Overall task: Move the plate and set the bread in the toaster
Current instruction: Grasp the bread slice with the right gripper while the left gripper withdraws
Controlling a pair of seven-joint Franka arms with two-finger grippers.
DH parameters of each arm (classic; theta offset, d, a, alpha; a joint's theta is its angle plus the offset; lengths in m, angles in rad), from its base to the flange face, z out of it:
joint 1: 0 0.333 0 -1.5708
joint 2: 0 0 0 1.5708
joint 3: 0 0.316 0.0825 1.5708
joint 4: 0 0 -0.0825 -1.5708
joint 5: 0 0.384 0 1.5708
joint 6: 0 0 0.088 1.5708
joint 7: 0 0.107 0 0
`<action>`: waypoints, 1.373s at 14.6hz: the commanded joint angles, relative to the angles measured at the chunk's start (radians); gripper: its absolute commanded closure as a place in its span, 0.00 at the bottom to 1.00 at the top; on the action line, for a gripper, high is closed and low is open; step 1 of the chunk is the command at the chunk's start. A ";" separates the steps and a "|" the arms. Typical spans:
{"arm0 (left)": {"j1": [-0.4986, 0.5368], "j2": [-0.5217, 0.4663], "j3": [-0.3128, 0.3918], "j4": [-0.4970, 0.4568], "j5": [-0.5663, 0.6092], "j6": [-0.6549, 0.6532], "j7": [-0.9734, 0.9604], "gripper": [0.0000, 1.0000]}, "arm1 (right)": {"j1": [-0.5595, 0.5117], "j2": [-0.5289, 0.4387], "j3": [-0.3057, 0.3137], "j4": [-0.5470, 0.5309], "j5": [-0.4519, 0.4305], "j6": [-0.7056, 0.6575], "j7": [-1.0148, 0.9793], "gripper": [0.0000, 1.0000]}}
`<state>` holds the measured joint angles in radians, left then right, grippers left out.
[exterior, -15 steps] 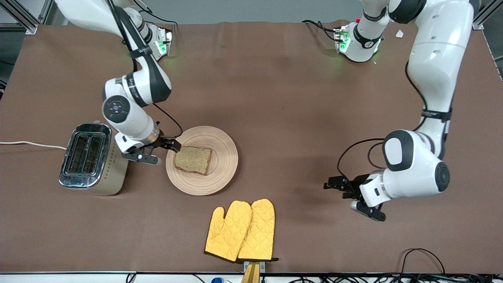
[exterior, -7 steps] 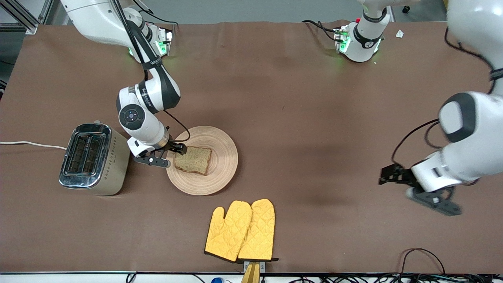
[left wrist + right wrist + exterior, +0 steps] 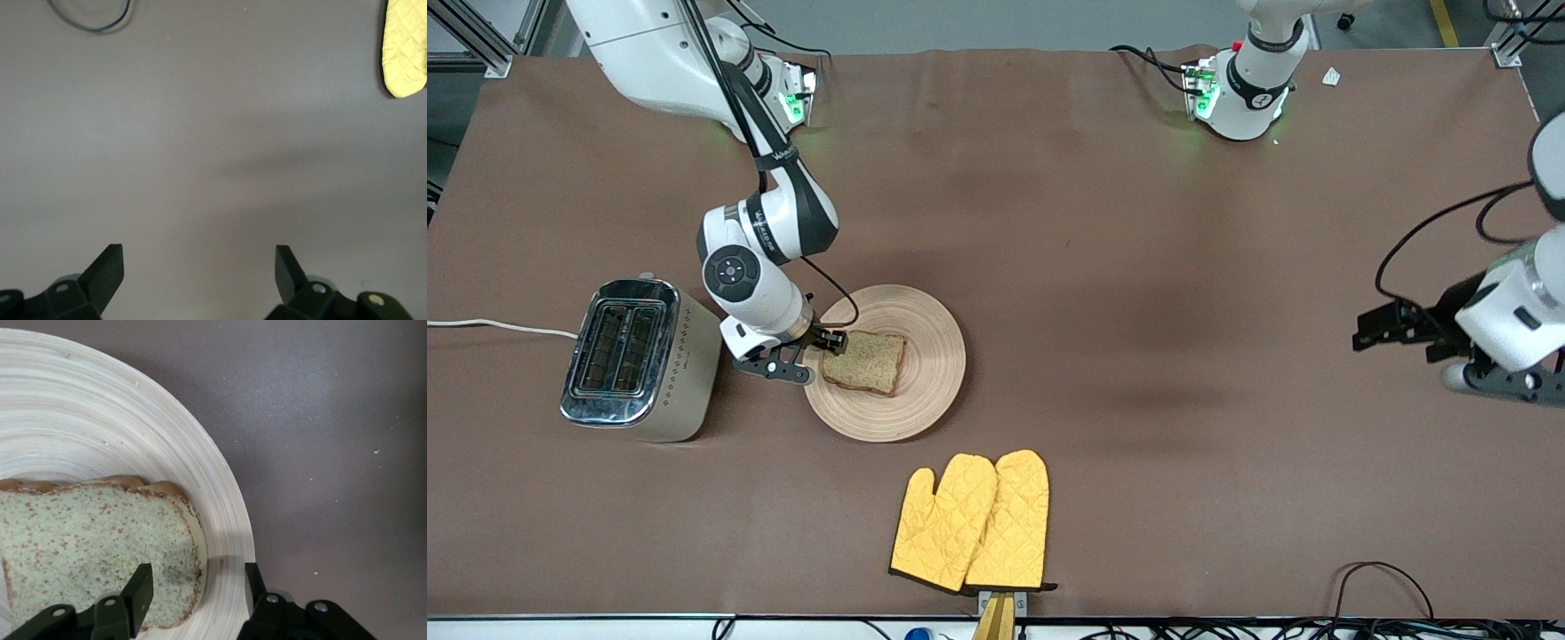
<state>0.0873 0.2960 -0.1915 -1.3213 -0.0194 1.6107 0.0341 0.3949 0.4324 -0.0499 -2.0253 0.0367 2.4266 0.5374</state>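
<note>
Where front view shows table (image 3: 1103, 222): plate (image 3: 925, 391) sits near right arm's end, bread (image 3: 864, 362) lying flat on it, on the part closest to toaster (image 3: 640, 360). Toaster upright just beside plate, closer still to right arm's end, slots up, white cord (image 3: 489, 325) trailing off table edge. Right gripper (image 3: 829, 340) low at plate rim, at bread's toaster-side edge; fingers part open, narrow gap, touching bread or not: can't tell. Yellow mitts (image 3: 971, 523) nearer camera than plate, apart from it. Left gripper (image 3: 1369, 333) up over bare table at left arm's end, well apart from everything, arm drawing back up and away.

Left wrist view: left gripper (image 3: 199, 273) fingers spread wide, nothing btwn them, only bare table (image 3: 213, 147) below. Mitt tip (image 3: 404, 47) and loop of dark cable (image 3: 93, 17) at frame edges.

Right wrist view: right gripper (image 3: 197, 590) w/ one finger over bread (image 3: 93, 540) corner, other over plate (image 3: 133, 420) rim; bread's crust edge btwn them. Fingers part open, not clamped. Bread flat on plate, table (image 3: 333, 440) past rim.
</note>
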 commanded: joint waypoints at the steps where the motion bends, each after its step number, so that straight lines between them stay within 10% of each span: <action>1: 0.006 -0.084 0.000 -0.035 0.019 -0.058 -0.023 0.00 | 0.001 0.005 -0.001 -0.003 0.008 0.015 0.010 0.40; 14: -0.101 -0.201 0.029 -0.055 0.085 -0.097 -0.061 0.00 | 0.010 0.038 0.001 0.002 0.046 0.065 0.026 0.50; 20: -0.189 -0.239 0.142 -0.111 0.084 -0.094 -0.057 0.00 | 0.002 0.038 0.001 0.000 0.046 0.058 0.027 0.88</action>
<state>-0.0870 0.0817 -0.0746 -1.4009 0.0501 1.5133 -0.0341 0.3961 0.4670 -0.0479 -2.0215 0.0746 2.4815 0.5511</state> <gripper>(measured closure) 0.000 0.863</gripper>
